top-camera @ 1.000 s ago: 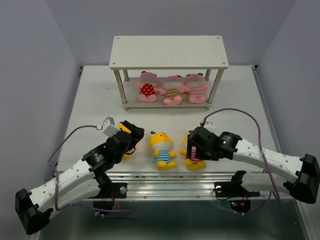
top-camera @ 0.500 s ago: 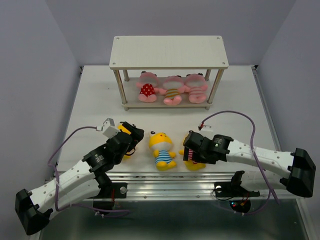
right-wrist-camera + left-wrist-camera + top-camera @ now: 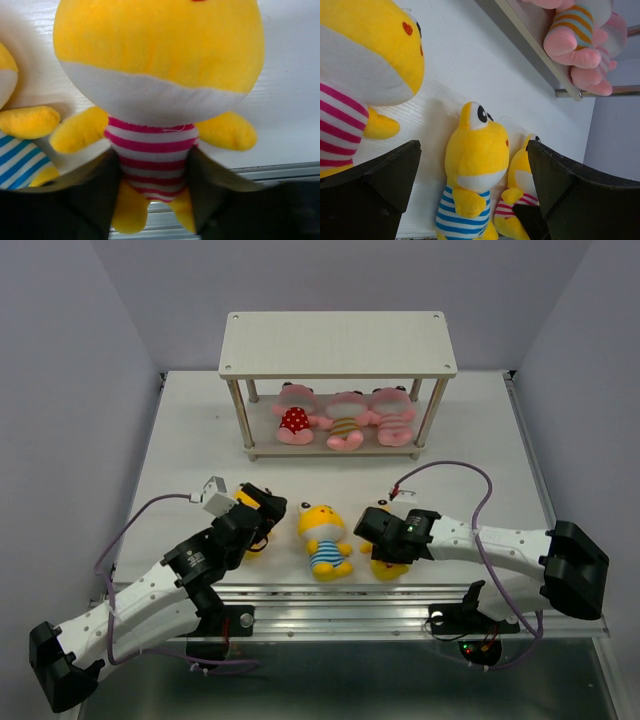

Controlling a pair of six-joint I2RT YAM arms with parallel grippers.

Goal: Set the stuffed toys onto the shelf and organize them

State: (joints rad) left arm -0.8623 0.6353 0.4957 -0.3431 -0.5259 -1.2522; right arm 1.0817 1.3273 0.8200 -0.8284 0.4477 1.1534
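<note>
Bearing the shelf, a white table meets lavender walls.

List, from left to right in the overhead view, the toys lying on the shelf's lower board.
Pink plush doll in a red-dotted shirt → pink plush doll in a brown-striped shirt → pink plush doll in a pink-striped shirt.
</note>
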